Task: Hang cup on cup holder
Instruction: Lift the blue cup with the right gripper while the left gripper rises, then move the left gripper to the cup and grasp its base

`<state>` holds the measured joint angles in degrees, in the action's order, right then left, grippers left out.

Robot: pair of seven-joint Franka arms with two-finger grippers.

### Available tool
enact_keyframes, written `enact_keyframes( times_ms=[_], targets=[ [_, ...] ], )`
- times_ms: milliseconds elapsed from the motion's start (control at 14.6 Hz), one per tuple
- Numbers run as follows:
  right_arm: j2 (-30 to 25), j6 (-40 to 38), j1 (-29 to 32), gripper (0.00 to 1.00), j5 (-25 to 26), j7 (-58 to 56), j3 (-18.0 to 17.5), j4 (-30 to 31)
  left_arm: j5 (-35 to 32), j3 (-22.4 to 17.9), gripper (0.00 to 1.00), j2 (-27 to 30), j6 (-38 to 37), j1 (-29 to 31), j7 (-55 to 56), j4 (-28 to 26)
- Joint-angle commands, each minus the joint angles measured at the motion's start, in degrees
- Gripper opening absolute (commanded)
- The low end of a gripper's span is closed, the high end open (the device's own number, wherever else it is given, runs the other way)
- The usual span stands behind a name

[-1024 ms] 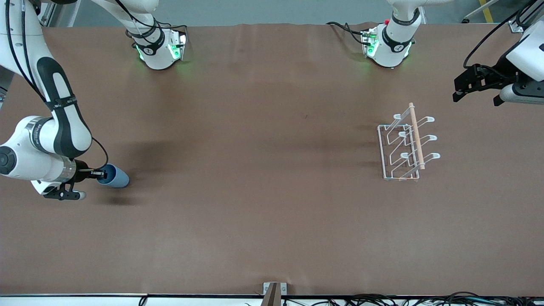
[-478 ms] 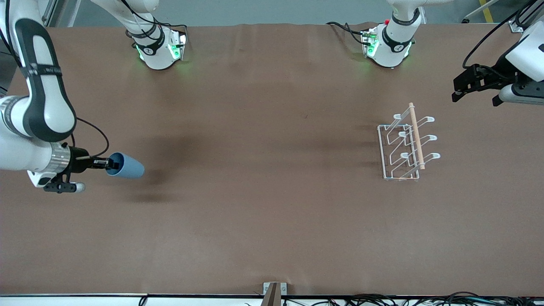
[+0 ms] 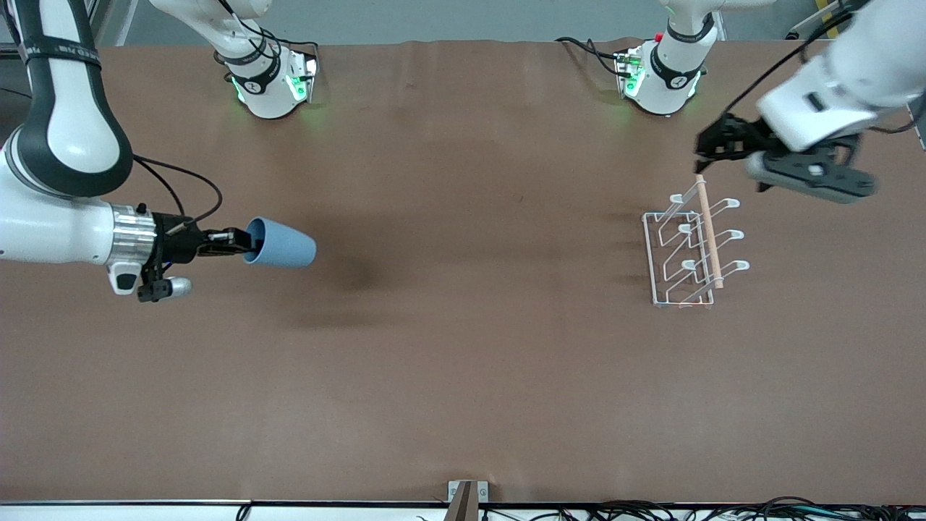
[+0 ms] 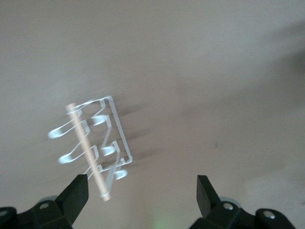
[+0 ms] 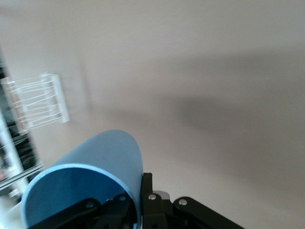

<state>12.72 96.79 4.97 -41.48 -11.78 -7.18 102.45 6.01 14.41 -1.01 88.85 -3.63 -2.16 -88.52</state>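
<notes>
My right gripper (image 3: 235,241) is shut on the rim of the light blue cup (image 3: 281,244) and holds it on its side in the air over the table near the right arm's end. In the right wrist view the cup (image 5: 90,181) fills the foreground, one finger inside the rim and one outside. The white wire cup holder (image 3: 693,246) with its wooden rod stands on the table toward the left arm's end; it also shows in the left wrist view (image 4: 93,145) and the right wrist view (image 5: 35,102). My left gripper (image 3: 705,145) is open and empty, over the rack's end farthest from the front camera.
The brown table top (image 3: 463,347) spreads wide between the cup and the rack. The two arm bases (image 3: 271,79) stand along the edge farthest from the front camera. A small bracket (image 3: 466,492) sits at the nearest edge.
My right gripper has lifted the cup off the table and carried it toward the rack. My left arm has swung in from the table's end to above the rack.
</notes>
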Motion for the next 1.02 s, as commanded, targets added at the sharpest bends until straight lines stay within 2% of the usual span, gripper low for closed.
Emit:
enact_keyframes(
  times_ms=[0, 205, 341, 410, 546, 683, 956],
  targets=[
    [-1.21, -5.01, 0.47, 0.01, -8.07, -5.17, 0.58, 1.52, 0.32, 3.16, 1.0, -0.04, 0.96, -4.27, -0.48, 1.51],
    [-1.03, -8.19, 0.04, 0.01, -12.73, -5.8, 0.5, 1.52, 0.32, 10.18, 1.0, -0.13, 3.86, -7.96, -0.56, 1.51],
    [-0.95, -9.95, -1.02, 0.0, -15.03, -5.8, 0.5, 1.61, 0.14, 15.54, 1.0, -1.53, 7.89, -10.33, -0.3, 1.51],
    [-0.86, -11.09, -1.02, 0.0, -15.47, -5.8, 0.5, 1.61, 0.23, 16.96, 1.0, -1.97, 10.44, -10.87, -0.39, 1.94],
    [-0.68, -13.46, -1.02, 0.0, -16.87, -6.84, 0.5, 1.52, 0.06, 18.63, 1.0, -4.77, 17.02, -13.15, -0.48, 2.91],
    [-0.07, -16.62, -1.11, 0.0, -20.99, -10.09, 0.67, 1.61, 0.14, 18.64, 1.0, -7.68, 22.04, -15.96, -0.3, 4.57],
    [0.29, -17.43, -2.07, 0.0, -21.45, -10.19, 0.59, 1.69, -0.03, 18.64, 1.0, -14.7, 31.97, -21.32, 0.49, 7.3]
  ],
)
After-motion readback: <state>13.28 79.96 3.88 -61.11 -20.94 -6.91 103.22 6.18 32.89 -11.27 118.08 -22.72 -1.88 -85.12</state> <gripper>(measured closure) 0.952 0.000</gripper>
